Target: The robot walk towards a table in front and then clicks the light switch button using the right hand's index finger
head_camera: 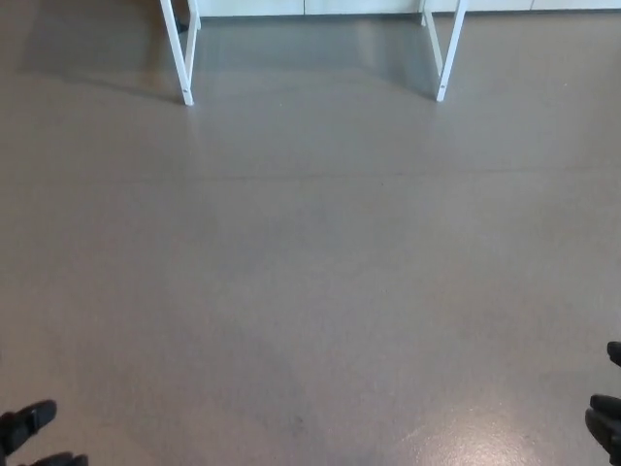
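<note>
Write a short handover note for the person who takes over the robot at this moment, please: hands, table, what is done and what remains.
Left hand: only fingertips show at the bottom left corner; state unclear.
Right hand: only fingertips at the bottom right edge; state unclear.
Table: only its white legs show at the top, across bare brown floor. The switch is not in view.
Done: nothing visible yet.
Left: walk to the table, find the switch, press it with the right index finger.

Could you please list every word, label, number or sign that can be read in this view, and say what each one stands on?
There are none: no readable text shows anywhere in this view.
The floor is plain, with no markings.
The white table legs at the top carry no label.
The left hand and right hand show only at the edges, with no visible writing.
</note>
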Tool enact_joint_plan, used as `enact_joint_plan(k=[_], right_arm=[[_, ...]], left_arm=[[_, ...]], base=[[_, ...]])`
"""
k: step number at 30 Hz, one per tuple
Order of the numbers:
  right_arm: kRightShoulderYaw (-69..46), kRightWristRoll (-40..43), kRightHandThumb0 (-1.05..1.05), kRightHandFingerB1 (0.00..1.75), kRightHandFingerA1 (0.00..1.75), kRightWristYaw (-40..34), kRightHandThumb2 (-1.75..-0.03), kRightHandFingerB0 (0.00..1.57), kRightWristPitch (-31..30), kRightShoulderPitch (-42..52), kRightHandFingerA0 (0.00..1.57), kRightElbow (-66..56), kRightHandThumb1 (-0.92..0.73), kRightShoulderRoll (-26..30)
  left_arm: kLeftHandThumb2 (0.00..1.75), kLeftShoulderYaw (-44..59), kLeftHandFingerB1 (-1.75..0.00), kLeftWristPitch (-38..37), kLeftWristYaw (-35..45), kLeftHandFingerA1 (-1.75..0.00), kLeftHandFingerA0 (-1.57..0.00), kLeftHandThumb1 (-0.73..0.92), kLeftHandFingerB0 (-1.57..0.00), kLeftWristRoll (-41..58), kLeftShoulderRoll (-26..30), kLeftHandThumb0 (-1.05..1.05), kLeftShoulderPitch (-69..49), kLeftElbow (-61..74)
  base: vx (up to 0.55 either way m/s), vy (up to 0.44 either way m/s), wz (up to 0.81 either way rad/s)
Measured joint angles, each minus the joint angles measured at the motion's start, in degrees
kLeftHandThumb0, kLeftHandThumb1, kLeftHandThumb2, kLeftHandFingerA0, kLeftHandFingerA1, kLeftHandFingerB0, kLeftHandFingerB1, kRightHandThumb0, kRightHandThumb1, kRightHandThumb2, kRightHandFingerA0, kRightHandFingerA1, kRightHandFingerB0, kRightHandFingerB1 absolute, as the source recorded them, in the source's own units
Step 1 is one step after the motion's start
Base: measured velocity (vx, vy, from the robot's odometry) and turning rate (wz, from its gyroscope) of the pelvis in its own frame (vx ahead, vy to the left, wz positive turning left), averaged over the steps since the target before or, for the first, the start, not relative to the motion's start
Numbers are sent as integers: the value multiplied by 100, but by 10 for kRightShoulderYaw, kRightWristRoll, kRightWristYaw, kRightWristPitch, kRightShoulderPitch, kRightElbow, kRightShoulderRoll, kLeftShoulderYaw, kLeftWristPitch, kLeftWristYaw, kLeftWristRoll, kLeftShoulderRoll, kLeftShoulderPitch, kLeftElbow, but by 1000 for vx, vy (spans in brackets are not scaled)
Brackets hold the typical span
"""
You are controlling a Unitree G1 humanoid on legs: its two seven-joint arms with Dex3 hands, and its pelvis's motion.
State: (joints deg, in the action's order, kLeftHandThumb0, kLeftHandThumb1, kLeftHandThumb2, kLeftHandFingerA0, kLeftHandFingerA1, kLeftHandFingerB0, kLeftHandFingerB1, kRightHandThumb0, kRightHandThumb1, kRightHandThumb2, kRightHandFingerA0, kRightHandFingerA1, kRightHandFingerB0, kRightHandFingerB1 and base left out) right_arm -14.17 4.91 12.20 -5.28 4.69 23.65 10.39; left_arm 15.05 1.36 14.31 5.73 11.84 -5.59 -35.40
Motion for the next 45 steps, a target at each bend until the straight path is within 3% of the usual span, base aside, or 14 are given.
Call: enact_joint_plan(k=[12,23,29,30,31,32,33,34,45], right_arm=[[-17,25,8,52,61,9,-90,20,-4,37,38,-1,-47,-7],[-20,32,7,52,61,19,-90,20,7,129,37,-7,-48,-11],[-19,32,6,53,61,24,-90,21,28,134,37,17,-46,-5],[-20,32,7,43,54,24,-58,30,31,134,46,22,-65,-5],[-20,33,7,44,54,25,-58,31,36,135,46,28,-65,-5],[-20,33,6,55,63,26,-90,24,38,135,40,31,-46,-5],[-20,33,6,55,63,26,-90,24,41,139,40,32,-46,-5],[-20,33,7,44,54,26,-58,32,45,143,47,33,-65,-5],[-6,31,8,45,56,28,-58,34,81,159,49,46,-64,-15]], left_arm=[[90,-14,-48,8,26,-54,-27,48,-12,7,12,-10,18,-5],[91,-34,-49,10,33,-56,-30,49,-14,7,12,-8,-46,12],[90,-44,-49,14,34,-57,-32,48,-16,7,1,-10,-68,19],[90,-46,-50,14,34,-57,-32,48,-16,7,0,-10,-70,21],[90,-47,-50,14,34,-57,-33,48,-17,7,1,-11,-71,21],[91,-47,-50,14,35,-58,-35,48,-17,7,1,-11,-71,20],[91,-49,-50,14,35,-58,-35,48,-17,6,1,-11,-71,18],[91,-50,-50,14,35,-59,-35,49,-17,6,1,-10,-72,17],[91,-53,-50,13,35,-57,-34,49,-17,2,19,-9,-79,7]], base=[[3,0,1],[54,-64,5],[192,-165,2],[226,-129,-1],[200,-86,-4],[185,-64,-2],[197,-15,-1],[228,7,-5],[338,180,-18]])
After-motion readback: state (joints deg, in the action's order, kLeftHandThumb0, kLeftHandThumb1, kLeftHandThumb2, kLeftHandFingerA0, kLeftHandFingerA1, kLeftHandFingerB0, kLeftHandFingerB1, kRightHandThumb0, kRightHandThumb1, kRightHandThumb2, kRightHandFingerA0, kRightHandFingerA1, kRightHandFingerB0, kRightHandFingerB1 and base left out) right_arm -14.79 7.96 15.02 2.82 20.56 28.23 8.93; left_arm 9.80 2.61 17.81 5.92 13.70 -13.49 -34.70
